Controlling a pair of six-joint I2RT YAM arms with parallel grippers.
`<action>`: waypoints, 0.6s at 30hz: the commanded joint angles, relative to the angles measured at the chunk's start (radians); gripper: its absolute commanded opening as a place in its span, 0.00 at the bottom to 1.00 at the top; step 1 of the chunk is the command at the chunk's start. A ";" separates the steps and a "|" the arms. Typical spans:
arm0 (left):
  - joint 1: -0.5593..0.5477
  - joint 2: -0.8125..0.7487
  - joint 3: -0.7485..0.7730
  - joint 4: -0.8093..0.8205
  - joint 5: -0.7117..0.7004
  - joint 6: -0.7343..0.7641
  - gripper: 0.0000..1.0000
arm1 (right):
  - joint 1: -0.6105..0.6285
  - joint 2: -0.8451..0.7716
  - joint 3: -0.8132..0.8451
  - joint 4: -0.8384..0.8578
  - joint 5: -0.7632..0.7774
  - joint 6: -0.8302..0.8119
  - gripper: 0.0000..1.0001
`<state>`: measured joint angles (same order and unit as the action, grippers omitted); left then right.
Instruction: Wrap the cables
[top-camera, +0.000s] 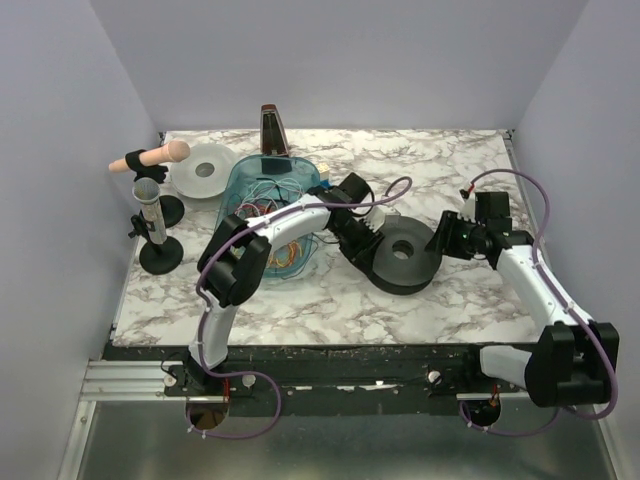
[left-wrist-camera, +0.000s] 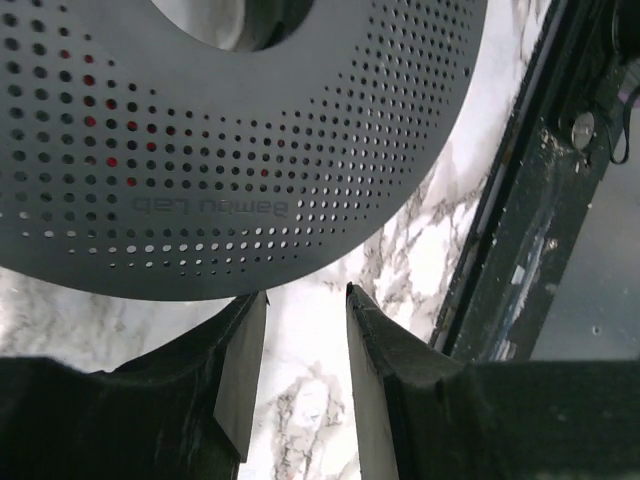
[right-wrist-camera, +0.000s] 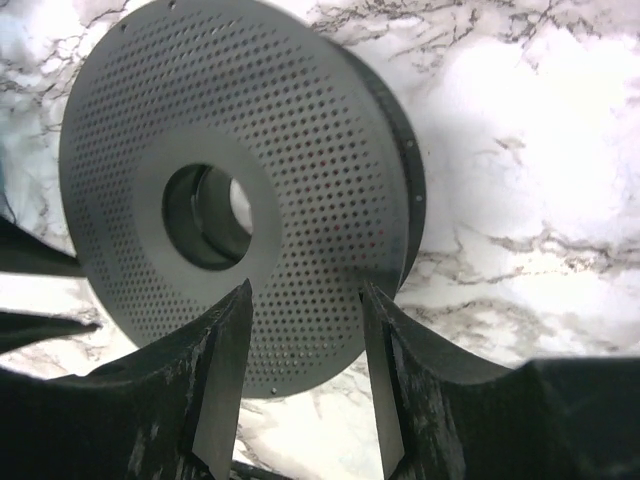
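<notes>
Nearest the arm bases, the marbled bench (top-camera: 330, 310) lay bare along its 6 o'clock edge. Past that, at the middle of the bench, sat a black spool (top-camera: 405, 255) with perforated flanges, tipped so that its upper face leaned toward 3 o'clock.

The left tool (left-wrist-camera: 306, 292) stood at the spool's 9 o'clock side. Its jaws were partly open with nothing between them. Only marble showed in the gap, and the flange rim hung just beyond the fingertips. Red glinted through a few of the flange's holes; what lay behind them could not be made out.

The right tool (right-wrist-camera: 305, 288) stood at the spool's 3 o'clock side, facing the flange flat on. Its jaws were also partly open and had hold of nothing. The flange's lower rim showed through the gap, beyond the fingers.

At the spool's 9 to 10 o'clock, under the left forearm, a clear blue tub (top-camera: 250, 180) held the cables (top-camera: 270, 212). They lay in a loose tangle, mostly red with some yellow, nearly all inside the tub.

Farther out at 9 o'clock, near the bench's edge, stood two black stands (top-camera: 160, 252). A beige rod (top-camera: 165, 153) stuck out sideways above them. Beside it, toward 11 o'clock, a white reel (top-camera: 205, 172) lay flat. At the far edge, near 12 o'clock, a dark red wedge (top-camera: 272, 130) stood upright behind the tub.
</notes>
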<state>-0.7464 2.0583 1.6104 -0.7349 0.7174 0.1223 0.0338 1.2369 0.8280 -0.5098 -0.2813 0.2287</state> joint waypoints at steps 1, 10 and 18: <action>0.024 0.043 0.075 0.028 -0.053 -0.018 0.45 | 0.008 -0.079 -0.061 -0.009 -0.025 0.058 0.56; 0.070 0.091 0.173 0.005 -0.144 0.023 0.45 | 0.008 -0.165 -0.064 -0.027 -0.070 0.106 0.55; 0.087 0.053 0.171 0.022 -0.154 0.028 0.45 | -0.002 -0.224 0.048 -0.145 0.100 0.020 0.62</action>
<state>-0.6685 2.1349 1.7782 -0.7204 0.5964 0.1314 0.0380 1.0401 0.8204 -0.5873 -0.2920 0.2989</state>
